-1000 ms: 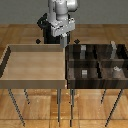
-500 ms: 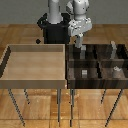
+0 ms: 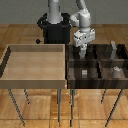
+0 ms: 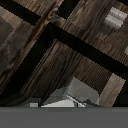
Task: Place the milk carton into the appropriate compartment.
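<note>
My gripper [image 3: 81,51] hangs over the back left compartment of the dark wooden bin [image 3: 98,63], at the exterior view's right. It is shut on the milk carton [image 4: 75,95], a small whitish-grey carton with a peaked top that fills the near part of the wrist view, held above the dark dividers. In the exterior view the carton shows below the fingers.
A small grey cube [image 3: 84,73] lies in the bin's front left compartment. A small grey object [image 3: 116,70] lies in the front right one, and a taller grey box [image 3: 113,49] stands at the back right. A light wooden tray [image 3: 35,81] stands on the left. The robot's black base [image 3: 54,30] is behind.
The arm has swung from behind the light tray towards the exterior view's right and come lower, so the gripper now hangs over the dark bin.
</note>
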Tool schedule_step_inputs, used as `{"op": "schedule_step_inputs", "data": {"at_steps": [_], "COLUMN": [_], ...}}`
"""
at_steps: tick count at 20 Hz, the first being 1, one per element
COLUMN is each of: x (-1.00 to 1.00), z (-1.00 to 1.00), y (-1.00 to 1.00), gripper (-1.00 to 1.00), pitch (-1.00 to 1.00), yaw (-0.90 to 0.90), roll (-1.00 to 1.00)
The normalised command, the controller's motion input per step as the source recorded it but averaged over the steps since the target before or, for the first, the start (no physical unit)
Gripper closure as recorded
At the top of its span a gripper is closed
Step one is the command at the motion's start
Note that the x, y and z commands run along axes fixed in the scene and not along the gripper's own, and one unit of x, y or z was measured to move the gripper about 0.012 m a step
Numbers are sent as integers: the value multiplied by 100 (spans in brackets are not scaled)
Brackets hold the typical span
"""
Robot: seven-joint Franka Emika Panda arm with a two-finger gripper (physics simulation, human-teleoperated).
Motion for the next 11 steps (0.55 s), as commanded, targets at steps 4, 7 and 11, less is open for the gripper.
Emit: {"op": "schedule_step_inputs", "data": {"at_steps": [4, 7, 11], "x": [0, 0, 0], "z": [-75, 0, 0], "y": [0, 0, 0], "gripper": [-100, -100, -100], "pitch": [0, 0, 0], "yaw": [0, 0, 0], "roll": [0, 0, 0]}}
